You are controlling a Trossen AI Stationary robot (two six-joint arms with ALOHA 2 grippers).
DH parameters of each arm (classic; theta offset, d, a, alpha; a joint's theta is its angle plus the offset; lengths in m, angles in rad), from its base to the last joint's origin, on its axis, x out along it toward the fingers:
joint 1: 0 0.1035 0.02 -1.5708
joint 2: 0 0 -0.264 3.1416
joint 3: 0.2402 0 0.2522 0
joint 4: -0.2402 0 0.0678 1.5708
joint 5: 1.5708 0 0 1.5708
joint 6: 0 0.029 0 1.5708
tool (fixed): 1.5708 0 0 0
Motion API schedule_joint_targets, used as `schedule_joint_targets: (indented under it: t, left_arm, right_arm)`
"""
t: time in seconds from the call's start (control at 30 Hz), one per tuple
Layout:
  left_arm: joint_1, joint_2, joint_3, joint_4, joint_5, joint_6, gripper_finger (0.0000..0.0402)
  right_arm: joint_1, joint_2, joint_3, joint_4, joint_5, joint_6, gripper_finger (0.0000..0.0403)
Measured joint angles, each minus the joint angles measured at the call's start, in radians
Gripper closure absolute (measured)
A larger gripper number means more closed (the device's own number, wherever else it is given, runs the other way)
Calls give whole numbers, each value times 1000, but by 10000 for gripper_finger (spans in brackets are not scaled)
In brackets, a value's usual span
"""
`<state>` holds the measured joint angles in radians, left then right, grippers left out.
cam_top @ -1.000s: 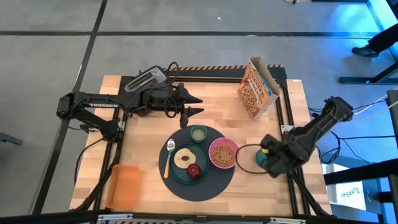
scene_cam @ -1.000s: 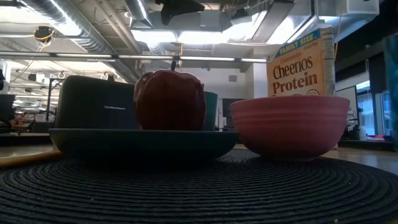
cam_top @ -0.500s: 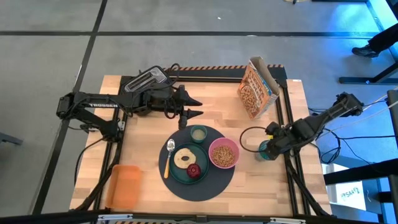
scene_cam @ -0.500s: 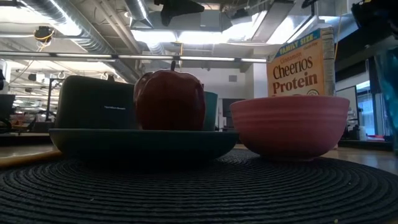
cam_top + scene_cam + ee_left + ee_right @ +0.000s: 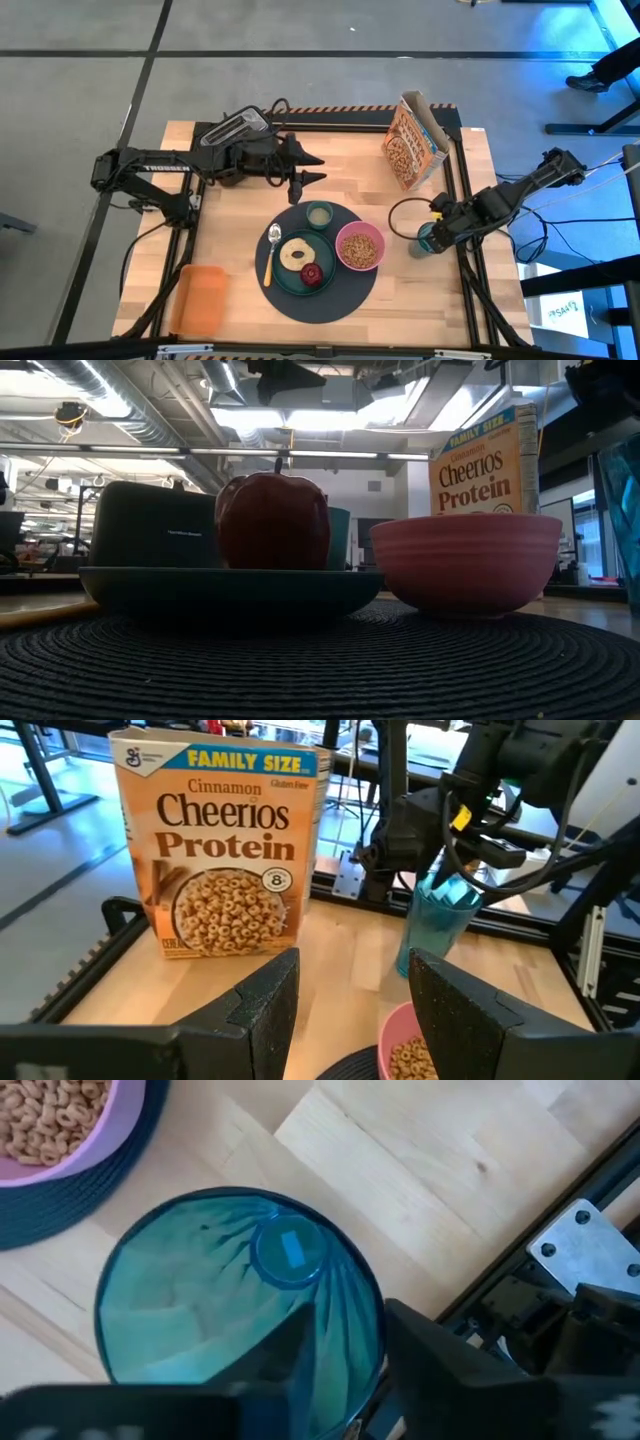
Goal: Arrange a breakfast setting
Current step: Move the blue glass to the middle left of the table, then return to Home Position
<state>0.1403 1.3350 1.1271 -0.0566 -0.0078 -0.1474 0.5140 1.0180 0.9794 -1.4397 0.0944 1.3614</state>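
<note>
A round dark mat [image 5: 345, 295] bears a teal plate [image 5: 283, 275] with a bagel [image 5: 296, 253] and a red apple [image 5: 312, 274]. On the mat also sit a pink bowl [image 5: 358, 246] of cereal, a small pale cup [image 5: 319, 214] and an orange-handled spoon [image 5: 270, 255]. My right gripper [image 5: 434, 232] is opening at a teal tumbler [image 5: 424, 243] just right of the mat; the tumbler also shows in the left wrist view [image 5: 435, 925]. My left gripper [image 5: 322, 168] is open and empty beyond the mat's far side. My right gripper is letting go of the tumbler's rim [image 5: 372, 1330], on the side toward the table's right edge. One finger [image 5: 290, 1355] is inside the tumbler and one [image 5: 440, 1365] is outside. The fingers point almost straight down. The tumbler stands mouth up; whether its base touches the table, I cannot tell.
A Cheerios box [image 5: 410, 140] stands at the far right. A black toaster [image 5: 235, 128] sits far left behind my left arm. A flat orange tray [image 5: 203, 298] lies near left. A black cable loop [image 5: 400, 215] lies beside the tumbler.
My right gripper has gone a little toward the table's far edge with the tumbler. In the last half second it has kept nearly still.
</note>
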Motion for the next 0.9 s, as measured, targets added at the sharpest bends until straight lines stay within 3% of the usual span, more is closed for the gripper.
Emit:
schedule_joint_targets:
  t: [0.27, 0.43, 0.67, 0.8, 0.9]
  left_arm:
    - [25, -32, 1, 3, 24, 0, 219]
    - [45, -64, 0, 12, 25, 0, 219]
    - [66, -151, 0, 25, 14, 7, 219]
    - [70, -192, 0, 56, -19, 36, 219]
    - [70, -205, 0, 74, -52, 48, 219]
  right_arm:
    - [2, -4, 66, -4, 59, 24, 200]
    - [2, -10, 153, -10, 138, 1, 177]
    - [2, -15, 281, 107, 318, -141, 191]
    - [-16, -15, 304, 395, 460, -386, 218]
    - [-67, -9, 304, 645, 456, -615, 249]
